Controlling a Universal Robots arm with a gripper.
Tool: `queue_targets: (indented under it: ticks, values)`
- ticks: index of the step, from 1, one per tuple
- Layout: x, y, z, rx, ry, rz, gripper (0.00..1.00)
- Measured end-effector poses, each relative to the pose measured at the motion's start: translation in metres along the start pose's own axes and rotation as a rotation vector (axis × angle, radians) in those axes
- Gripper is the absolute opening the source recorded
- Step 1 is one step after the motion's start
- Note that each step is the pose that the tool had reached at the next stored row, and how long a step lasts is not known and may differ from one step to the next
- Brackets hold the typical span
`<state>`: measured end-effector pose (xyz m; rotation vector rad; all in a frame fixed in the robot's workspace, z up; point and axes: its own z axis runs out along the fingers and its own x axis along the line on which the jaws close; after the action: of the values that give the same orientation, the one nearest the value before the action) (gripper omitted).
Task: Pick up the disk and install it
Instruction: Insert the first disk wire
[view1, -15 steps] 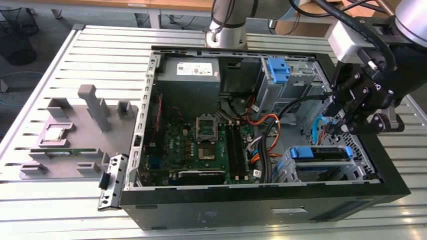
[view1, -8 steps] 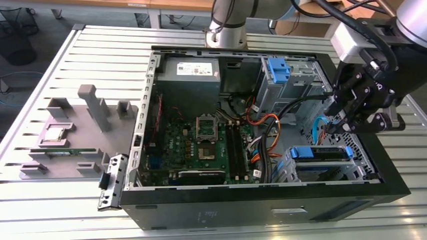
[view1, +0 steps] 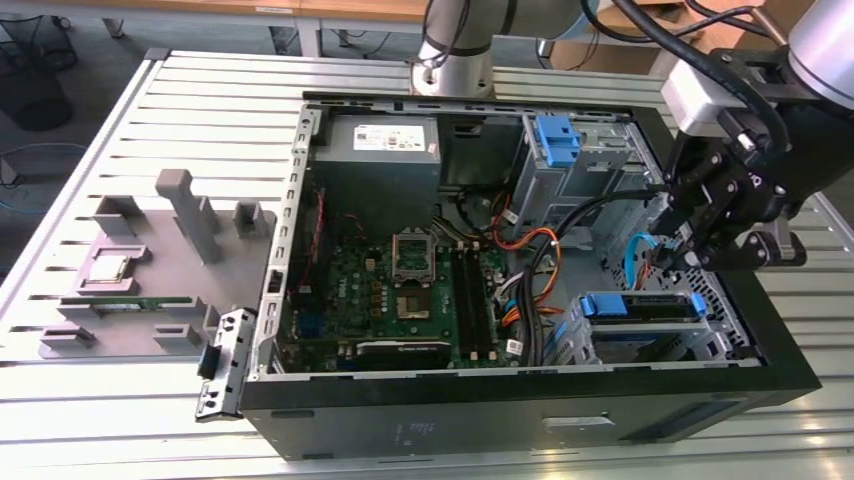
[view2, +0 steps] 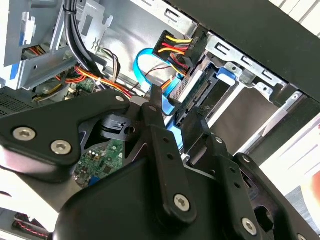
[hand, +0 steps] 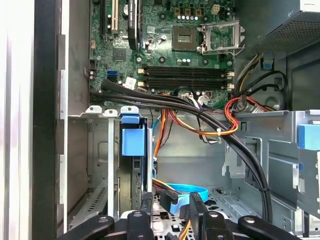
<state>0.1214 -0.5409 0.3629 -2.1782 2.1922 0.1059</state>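
The disk (view1: 641, 305) sits in the lower drive bay at the case's front corner, on the exterior view's right, with its blue carrier rails showing. In the second wrist view its grey edge (view2: 192, 86) lies in the bay with a power plug and a blue cable at its end. In the first wrist view its blue carrier tab (hand: 132, 141) stands in the bay slot. My gripper (view1: 686, 260) hangs just above the bay. Its two black fingers are apart in both wrist views (view2: 175, 122) (hand: 172, 206) and grip nothing; cables lie behind the gap.
The open black computer case (view1: 534, 415) holds a motherboard (view1: 400, 290), a power supply (view1: 380, 140) and bundles of orange, black and blue cables (view1: 534, 260). A second bay with a blue bracket (view1: 554, 140) stands at the back. A grey fixture (view1: 147, 270) with parts lies on the exterior view's left.
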Motion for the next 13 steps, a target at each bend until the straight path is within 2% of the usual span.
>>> queue_targets:
  ticks: [4, 6, 10, 13]
  values:
    - [-0.0028, -0.0003, 0.0006, 0.0000, 0.0001, 0.000, 0.42]
    - [-0.0044, -0.0003, 0.0006, 0.0000, 0.0044, 0.000, 0.42]
    - [-0.0067, -0.0003, 0.0009, -0.0005, 0.0266, 0.000, 0.42]
    - [-0.0081, -0.0003, 0.0010, -0.0011, 0.0498, 0.001, 0.42]
